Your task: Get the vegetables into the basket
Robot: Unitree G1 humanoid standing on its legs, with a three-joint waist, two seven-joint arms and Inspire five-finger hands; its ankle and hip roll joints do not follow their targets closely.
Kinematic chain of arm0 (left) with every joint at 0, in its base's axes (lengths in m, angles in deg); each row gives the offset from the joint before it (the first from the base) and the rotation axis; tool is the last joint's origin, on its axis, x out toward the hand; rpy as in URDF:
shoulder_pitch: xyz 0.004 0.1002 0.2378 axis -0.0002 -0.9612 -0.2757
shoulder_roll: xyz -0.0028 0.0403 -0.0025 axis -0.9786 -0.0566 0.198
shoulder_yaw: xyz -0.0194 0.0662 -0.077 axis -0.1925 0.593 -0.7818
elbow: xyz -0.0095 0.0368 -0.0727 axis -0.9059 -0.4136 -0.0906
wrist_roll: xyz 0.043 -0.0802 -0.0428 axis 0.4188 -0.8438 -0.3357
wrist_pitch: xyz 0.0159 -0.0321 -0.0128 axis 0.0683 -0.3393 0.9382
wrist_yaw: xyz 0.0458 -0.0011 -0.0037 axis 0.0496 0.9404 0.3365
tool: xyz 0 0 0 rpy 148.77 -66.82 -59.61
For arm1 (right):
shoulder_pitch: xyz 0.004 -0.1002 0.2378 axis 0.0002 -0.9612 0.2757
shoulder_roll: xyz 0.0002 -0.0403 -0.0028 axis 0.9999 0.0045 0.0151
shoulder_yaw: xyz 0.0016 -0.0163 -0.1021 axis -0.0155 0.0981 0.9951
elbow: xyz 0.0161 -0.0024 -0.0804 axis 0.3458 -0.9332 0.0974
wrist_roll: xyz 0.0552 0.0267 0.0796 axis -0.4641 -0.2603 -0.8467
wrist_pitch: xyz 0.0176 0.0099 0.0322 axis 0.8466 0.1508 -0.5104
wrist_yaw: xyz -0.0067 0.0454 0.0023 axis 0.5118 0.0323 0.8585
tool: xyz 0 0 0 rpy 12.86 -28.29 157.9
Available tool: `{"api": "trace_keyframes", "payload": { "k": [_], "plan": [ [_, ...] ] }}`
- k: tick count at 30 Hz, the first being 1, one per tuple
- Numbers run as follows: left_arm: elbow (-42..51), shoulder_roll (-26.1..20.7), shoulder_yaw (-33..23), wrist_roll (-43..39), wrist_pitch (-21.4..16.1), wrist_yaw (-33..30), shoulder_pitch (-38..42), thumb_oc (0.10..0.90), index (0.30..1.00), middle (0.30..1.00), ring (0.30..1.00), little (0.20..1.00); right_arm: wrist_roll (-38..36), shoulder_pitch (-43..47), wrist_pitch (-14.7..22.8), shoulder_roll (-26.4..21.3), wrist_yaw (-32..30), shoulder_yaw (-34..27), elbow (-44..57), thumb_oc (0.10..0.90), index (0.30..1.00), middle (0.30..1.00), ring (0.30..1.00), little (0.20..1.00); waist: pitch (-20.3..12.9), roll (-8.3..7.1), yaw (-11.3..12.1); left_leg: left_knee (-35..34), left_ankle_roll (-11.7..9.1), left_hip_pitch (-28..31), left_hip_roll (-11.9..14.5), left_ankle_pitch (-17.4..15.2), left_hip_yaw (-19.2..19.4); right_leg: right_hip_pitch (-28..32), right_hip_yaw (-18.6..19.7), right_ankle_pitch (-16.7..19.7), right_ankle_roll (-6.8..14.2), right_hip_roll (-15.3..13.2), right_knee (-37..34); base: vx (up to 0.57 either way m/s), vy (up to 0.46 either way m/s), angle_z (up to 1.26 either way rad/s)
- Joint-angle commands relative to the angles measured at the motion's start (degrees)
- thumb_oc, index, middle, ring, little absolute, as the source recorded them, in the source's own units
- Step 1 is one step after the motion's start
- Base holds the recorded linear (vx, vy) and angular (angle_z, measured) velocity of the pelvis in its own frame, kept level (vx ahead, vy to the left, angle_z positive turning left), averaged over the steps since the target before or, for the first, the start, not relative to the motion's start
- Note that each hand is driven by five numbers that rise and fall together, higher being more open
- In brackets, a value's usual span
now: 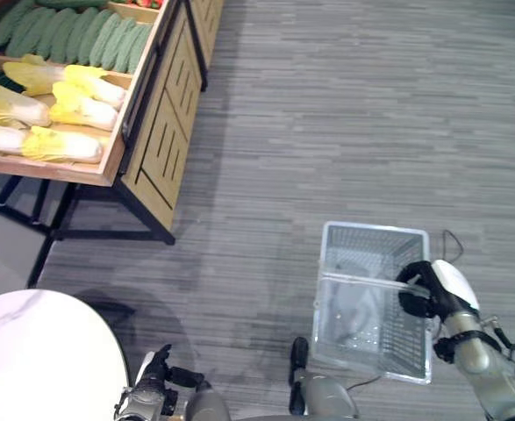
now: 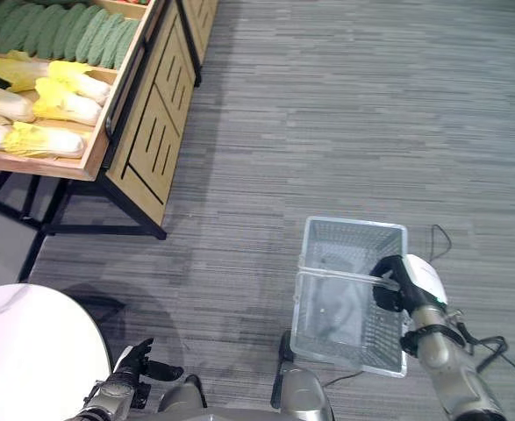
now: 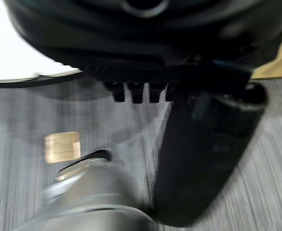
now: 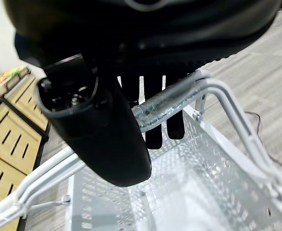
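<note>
the right hand [image 2: 396, 285] has its fingers curled round the handle [image 4: 172, 103] of the white plastic basket [image 1: 375, 303], thumb closed over the bar from the other side; the basket hangs low over the grey floor [image 1: 345, 114] and looks empty. the left hand [image 2: 127, 367] sits down by the edge of the round white table [image 1: 38, 351], holding nothing, its fingers loosely straight and the thumb sticking out.

the vegetables are well apart from the basket, up on the wooden stand [image 1: 147, 132]: a row of green cucumbers [image 1: 73, 35] in the far tray and pale yellow cabbages [image 1: 55, 110] in the near one.

the cabbages are likely light for their bulk, with soft leafy tops that bruise or tear, so the firmer white stalk end is the better place to take one, fingers wrapped round the middle rather than pinching leaves. the cucumbers look stiff and smooth, possibly a bit slippery, and should be taken across the middle. the basket is stiff plastic and will probably swing on its handle as weight goes in.

no writing or label can be read on anything here.
</note>
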Motion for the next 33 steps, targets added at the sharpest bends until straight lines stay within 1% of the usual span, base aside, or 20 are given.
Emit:
{"api": "trace_keyframes", "payload": {
  "k": [1,2,3,4,5,7,9,13,15,16,18,20,22,24,25,27,28,30,32,33],
  "plan": [
    [-0.6,-4.2,3.1,1.6,0.4,-2.3,1.3,0.900,1.000,1.000,1.000,1.000,-1.9,4.8,5.0,-3.5,-5.5,-5.3,8.2,0.400,0.300,0.300,0.300,0.300,-0.7,-1.72,0.5,-11.4,5.0,-0.1,-5.0,-1.0,1.8,-1.6,3.0,-1.5,7.3,-3.6,3.6,0.18,-0.031,0.14],
    [-0.8,-4.1,3.2,1.7,0.4,-2.3,1.1,0.900,1.000,1.000,1.000,1.000,-1.9,4.8,5.0,-3.6,-5.5,-5.3,8.4,0.400,0.300,0.300,0.300,0.300,-0.6,-1.81,0.7,-13.3,5.2,-0.9,-4.9,-1.1,2.0,-1.2,3.2,-1.7,7.4,-3.6,3.3,0.20,0.007,0.17],
    [-1.6,-3.8,3.4,2.0,0.4,-2.3,1.0,0.900,1.000,1.000,1.000,1.000,-2.0,5.1,5.1,-3.9,-5.5,-5.2,8.7,0.400,0.300,0.300,0.300,0.300,-0.4,-1.73,1.3,-16.0,5.2,-2.9,-4.6,0.4,2.1,-0.5,3.3,-2.2,7.5,-3.3,3.1,0.26,0.060,-0.02],
    [-1.7,-3.4,3.6,2.1,0.5,-2.3,0.7,0.900,1.000,1.000,1.000,1.000,-1.9,5.7,5.1,-3.6,-5.9,-4.6,8.7,0.400,0.300,0.300,0.300,0.300,-0.2,-1.24,2.5,-19.7,4.8,-6.0,-4.2,4.3,1.6,0.8,3.7,-3.0,7.4,-2.7,2.8,0.39,0.126,-0.09],
    [-2.3,-3.3,3.7,2.5,0.5,-2.2,0.4,0.900,1.000,1.000,1.000,1.000,-1.8,6.3,5.2,-3.1,-6.0,-3.4,8.5,0.400,0.300,0.300,0.300,0.300,-0.2,-0.89,3.7,-24.0,4.0,-8.4,-4.2,6.9,1.0,2.9,4.5,-4.7,7.3,-2.1,2.8,0.41,0.149,-0.22],
    [-2.6,-3.3,3.7,3.1,0.6,-1.9,-0.4,0.900,1.000,1.000,1.000,1.000,-1.3,6.0,5.1,-2.7,-5.2,-2.7,9.1,0.400,0.300,0.300,0.300,0.300,-0.5,-0.93,4.2,-23.9,3.7,-7.6,-3.7,8.1,2.1,4.7,5.2,-5.6,7.4,-1.9,3.0,0.34,0.165,-0.55],
    [-2.9,-3.3,3.4,3.5,1.0,-1.4,-1.5,0.900,1.000,1.000,1.000,1.000,-0.3,5.8,4.0,-1.4,-4.3,-1.5,8.6,0.400,0.300,0.300,0.300,0.300,-1.9,-1.35,4.9,-23.9,5.1,-5.4,-4.6,6.8,3.5,6.2,5.9,-6.4,8.1,-3.1,3.5,0.37,0.280,-0.75],
    [-2.5,-3.5,3.9,4.1,0.9,-1.1,-2.3,0.900,1.000,1.000,1.000,1.000,-0.2,6.6,3.6,0.2,-4.2,-0.6,7.4,0.400,0.300,0.300,0.300,0.300,-2.3,-2.36,5.3,-22.6,7.1,-4.2,-6.2,4.4,5.0,6.1,7.2,-5.9,9.2,-5.1,4.9,0.19,0.195,-0.34],
    [-2.3,-3.9,4.1,4.9,0.9,-0.6,-2.6,0.900,1.000,1.000,1.000,1.000,0.4,7.6,3.2,1.0,-4.0,0.1,6.8,0.400,0.300,0.300,0.300,0.300,-2.5,-3.32,5.7,-21.0,8.5,-4.1,-7.5,2.3,5.9,5.6,8.1,-4.1,10.5,-6.6,5.9,0.19,0.254,0.03],
    [-1.6,-4.2,4.4,5.0,0.9,-0.6,-2.7,0.900,1.000,1.000,1.000,1.000,0.7,8.6,3.0,1.5,-4.1,0.8,5.8,0.400,0.300,0.300,0.300,0.300,-2.5,-3.75,5.9,-20.2,9.3,-3.7,-8.5,1.1,6.2,5.0,8.8,-2.4,11.2,-7.4,7.2,0.21,0.300,0.05],
    [-1.4,-4.5,4.5,5.0,0.9,-0.5,-2.5,0.900,1.000,1.000,1.000,1.000,0.7,9.3,3.0,1.8,-4.0,1.5,5.2,0.400,0.300,0.300,0.300,0.300,-2.5,-4.00,6.0,-19.9,9.9,-3.6,-9.0,0.5,6.2,4.4,9.1,-1.6,11.7,-7.8,9.0,0.12,0.191,-0.02],
    [-1.0,-5.2,4.8,4.9,1.0,-0.4,-2.0,0.900,1.000,1.000,1.000,1.000,0.7,10.3,2.8,2.7,-4.1,2.5,5.0,0.400,0.300,0.300,0.300,0.300,-2.1,-4.07,5.9,-20.2,11.1,-2.8,-9.9,-0.3,6.0,2.2,9.9,-0.4,11.8,-7.7,13.5,0.07,0.170,-0.01],
    [-0.6,-6.0,5.0,5.5,1.1,-0.6,-1.7,0.900,1.000,1.000,1.000,1.000,0.7,11.5,2.7,3.3,-3.8,3.8,4.3,0.400,0.300,0.300,0.300,0.300,-1.3,-4.18,5.8,-20.8,12.3,-0.9,-10.5,-1.3,6.3,-0.7,9.9,1.8,12.2,-7.9,20.6,0.08,0.211,0.08],
    [-0.1,-7.1,5.5,6.1,1.2,-0.8,-0.9,0.900,1.000,1.000,1.000,1.000,0.6,11.5,2.7,4.2,-3.1,4.5,3.6,0.400,0.300,0.300,0.300,0.300,-0.5,-3.44,4.9,-21.7,13.4,2.2,-10.9,-2.4,6.0,-4.7,10.0,4.5,12.3,-6.6,27.7,0.19,0.246,-0.05],
    [0.4,-7.3,5.3,5.8,1.2,-0.9,-0.6,0.900,1.000,1.000,1.000,1.000,0.8,11.2,2.7,4.4,-3.1,4.5,3.7,0.400,0.300,0.300,0.300,0.300,-0.2,-3.20,4.4,-22.1,13.6,3.3,-11.0,-2.6,5.9,-6.2,10.0,4.4,12.0,-6.2,28.2,0.23,0.190,0.06],
    [1.3,-7.7,5.5,5.3,1.0,-1.1,0.4,0.900,1.000,1.000,1.000,1.000,0.6,11.2,2.8,4.5,-3.0,4.5,4.1,0.400,0.300,0.300,0.300,0.300,0.1,-2.96,3.7,-23.4,13.4,4.9,-11.5,-2.7,5.5,-8.3,9.7,3.0,11.3,-5.4,24.9,0.16,0.054,-0.02],
    [1.3,-7.7,5.5,5.3,1.0,-1.1,0.4,0.900,1.000,1.000,1.000,1.000,0.6,11.1,2.8,4.5,-3.0,4.5,4.1,0.400,0.300,0.300,0.300,0.300,0.2,-2.91,3.6,-23.5,13.4,5.2,-11.5,-2.7,5.4,-8.1,9.6,3.0,11.2,-5.4,24.8,0.14,0.008,-0.05],
    [1.7,-7.9,6.2,5.3,0.8,-1.3,1.9,0.900,1.000,1.000,1.000,1.000,-0.2,11.7,2.8,4.6,-3.4,4.7,3.7,0.400,0.300,0.300,0.300,0.300,0.6,-2.96,3.1,-23.8,13.0,5.9,-11.9,-3.2,4.9,-8.8,9.3,2.8,11.1,-5.3,20.2,0.16,-0.028,0.16],
    [2.7,-8.3,6.7,5.3,0.6,-1.6,3.4,0.900,1.000,1.000,1.000,1.000,-0.7,11.8,2.9,4.6,-3.6,4.8,3.8,0.400,0.300,0.300,0.300,0.300,0.6,-3.03,2.2,-23.5,12.3,6.9,-12.0,-4.5,3.8,-9.9,10.3,3.7,11.4,-5.6,12.3,0.29,-0.136,0.25],
    [3.7,-8.6,6.9,5.1,0.3,-1.9,4.6,0.900,1.000,1.000,1.000,1.000,-0.7,11.3,3.0,4.6,-3.7,4.7,4.1,0.400,0.300,0.300,0.300,0.300,0.7,-3.04,1.2,-22.4,11.4,8.5,-11.7,-6.5,2.2,-11.5,12.8,5.8,12.2,-6.7,7.1,0.49,-0.230,0.38]
  ]
}}
